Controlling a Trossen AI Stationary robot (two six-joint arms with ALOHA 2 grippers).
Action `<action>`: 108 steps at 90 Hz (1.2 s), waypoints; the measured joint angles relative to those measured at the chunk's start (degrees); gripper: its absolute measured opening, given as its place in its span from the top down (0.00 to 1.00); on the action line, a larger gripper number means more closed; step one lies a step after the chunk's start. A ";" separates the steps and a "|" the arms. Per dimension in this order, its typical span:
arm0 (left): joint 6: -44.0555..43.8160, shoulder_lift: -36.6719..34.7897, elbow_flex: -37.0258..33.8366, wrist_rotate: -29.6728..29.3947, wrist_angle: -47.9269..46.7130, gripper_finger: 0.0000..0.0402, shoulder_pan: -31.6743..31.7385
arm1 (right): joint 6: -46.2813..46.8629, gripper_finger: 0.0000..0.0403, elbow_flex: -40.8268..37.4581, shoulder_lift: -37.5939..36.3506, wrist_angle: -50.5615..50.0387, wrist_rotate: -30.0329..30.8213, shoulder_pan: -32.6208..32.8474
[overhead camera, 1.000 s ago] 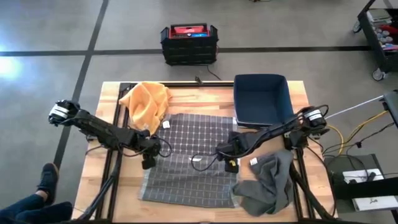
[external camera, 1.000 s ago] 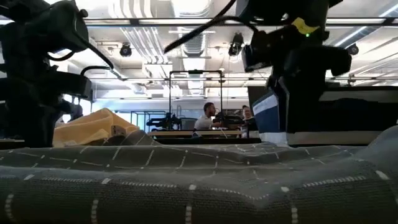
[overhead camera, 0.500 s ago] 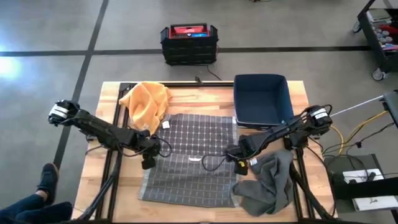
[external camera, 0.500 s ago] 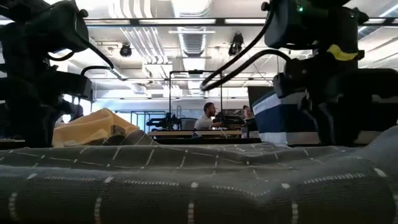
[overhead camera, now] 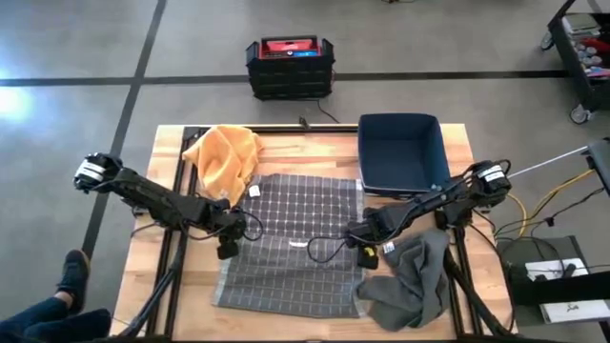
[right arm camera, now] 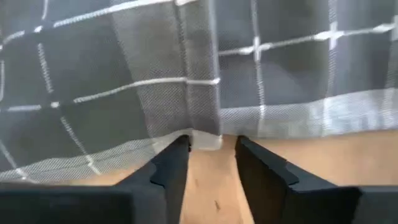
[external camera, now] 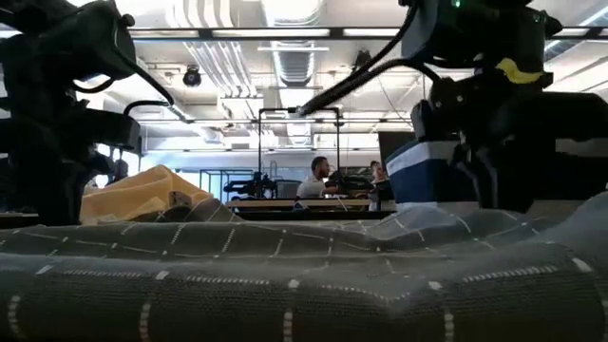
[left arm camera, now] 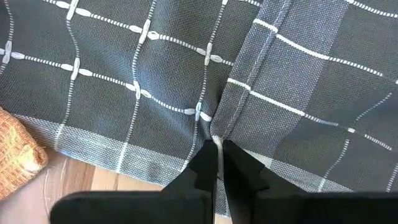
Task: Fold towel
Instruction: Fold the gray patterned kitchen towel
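The grey checked towel is lying flat at the centre of the high view. The left gripper is pinching its left edge, fingers clamped narrow on the hem. The right gripper is sitting at the right edge, fingers parted around the hem.

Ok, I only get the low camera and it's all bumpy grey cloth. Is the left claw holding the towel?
Observer: Yes. The left wrist view shows the left gripper pinched shut on the checked towel at its edge.
Operator: And the other claw?
Observer: The right gripper is open, one finger on each side of the towel's edge, above the wooden table.
Operator: What's that blue thing at the back?
Observer: From above, it's a blue bin standing just past the towel's far right corner.
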 joint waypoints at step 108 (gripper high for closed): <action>-2.18 -3.71 4.89 -3.13 -14.01 1.00 -0.22 | 3.15 0.90 4.12 -0.09 -7.69 -2.01 0.69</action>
